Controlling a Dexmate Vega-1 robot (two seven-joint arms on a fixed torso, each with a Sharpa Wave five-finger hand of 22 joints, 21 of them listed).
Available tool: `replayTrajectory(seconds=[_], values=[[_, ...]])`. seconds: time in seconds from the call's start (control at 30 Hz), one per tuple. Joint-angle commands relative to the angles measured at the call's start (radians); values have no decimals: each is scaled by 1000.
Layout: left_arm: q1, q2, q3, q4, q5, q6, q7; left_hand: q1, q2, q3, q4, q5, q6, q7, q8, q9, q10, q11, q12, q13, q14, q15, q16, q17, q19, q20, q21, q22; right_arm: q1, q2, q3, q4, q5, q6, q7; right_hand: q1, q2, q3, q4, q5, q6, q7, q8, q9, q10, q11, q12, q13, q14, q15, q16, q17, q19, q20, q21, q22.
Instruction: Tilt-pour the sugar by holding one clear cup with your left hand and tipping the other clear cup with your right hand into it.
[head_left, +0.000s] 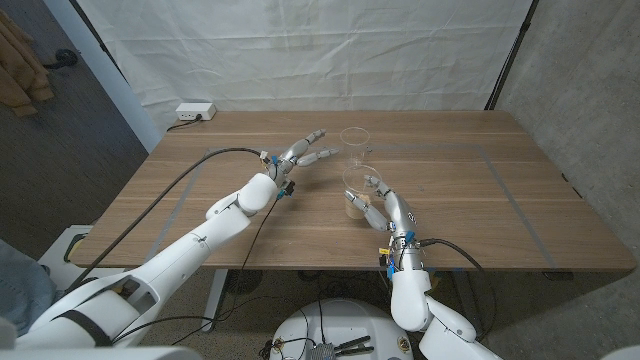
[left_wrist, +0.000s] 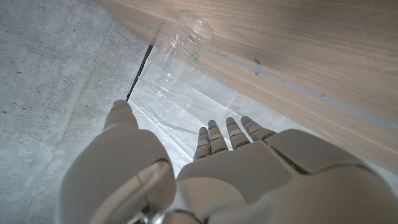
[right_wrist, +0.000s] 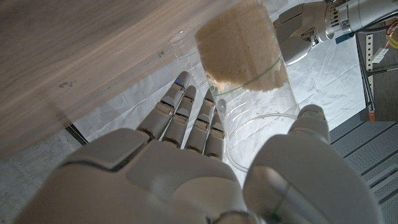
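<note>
Head view: on the wooden bench (head_left: 470, 215), the right hand (head_left: 385, 208) has its fingers wrapped round the upright sugar cup (head_left: 355, 195), while the left hand (head_left: 300, 156), fingers spread, hovers just beside the empty cup (head_left: 354, 145) behind it.

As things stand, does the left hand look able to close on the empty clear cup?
Probably yes. The left hand is open, its fingers pointing at the empty clear cup, with only bare table between them. The right hand is around the sugar cup, nearer the robot and off that path.
</note>
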Motion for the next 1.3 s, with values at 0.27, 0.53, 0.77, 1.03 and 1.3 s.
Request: replayTrajectory(seconds=[0.27, 0.53, 0.77, 1.03, 1.3], values=[[-50, -37, 20, 88, 15, -21, 14, 10, -2, -5, 1, 1, 5, -5, 5, 6, -1, -4, 4, 5, -6, -8, -1, 3, -8, -26, -5, 3, 2, 10, -4, 13, -3, -1, -19, 9, 10, -3, -7, 0, 14, -1, -1, 2, 12, -3, -2, 3, 10, -89, -1, 5, 8, -79, -1, 3], [-72, -55, 38, 119, 24, -31, 3, 10, -4, -7, 1, 2, 5, -5, 6, 6, -2, -5, 4, 5, -7, -9, -1, 4, -11, -25, -6, 3, -1, 10, -3, 10, -8, 0, -28, 9, 11, -3, -6, -2, 17, -2, -1, 2, 15, -3, -2, 3, 11, -88, -2, 6, 9, -80, -1, 3], [-82, -65, 48, 138, 28, -37, -6, 9, -5, -9, 1, 3, 5, -8, 6, 6, -2, -5, 5, 5, -7, -10, 0, 4, -12, -25, -6, 3, -6, 10, -2, 9, -7, 0, -31, 9, 11, -4, -6, -3, 20, -2, -2, 2, 16, -2, -2, 3, 10, -89, -3, 6, 9, -80, -2, 3], [-105, -89, 69, 167, 48, -47, -7, 10, -5, -11, 1, 4, 6, -7, 8, 6, 2, -6, 7, 5, -7, -10, 0, 4, -12, -25, -5, 3, -7, 13, -1, 18, 2, 16, -38, 9, 12, -5, -6, -4, 21, -1, -3, 2, 17, -2, -3, 3, 11, -89, -4, 6, 9, -81, -3, 3], [-133, -121, 89, 215, 66, -58, -2, 10, -4, -12, 2, 5, 11, -10, 10, 6, 4, -8, 8, 5, -7, -11, 1, 4, -13, -24, -5, 3, -4, 9, -1, 20, 7, 24, -30, 9, 14, -5, -5, -6, 23, -2, -4, 2, 18, -2, -4, 3, 11, -91, -4, 6, 10, -80, -4, 3]])
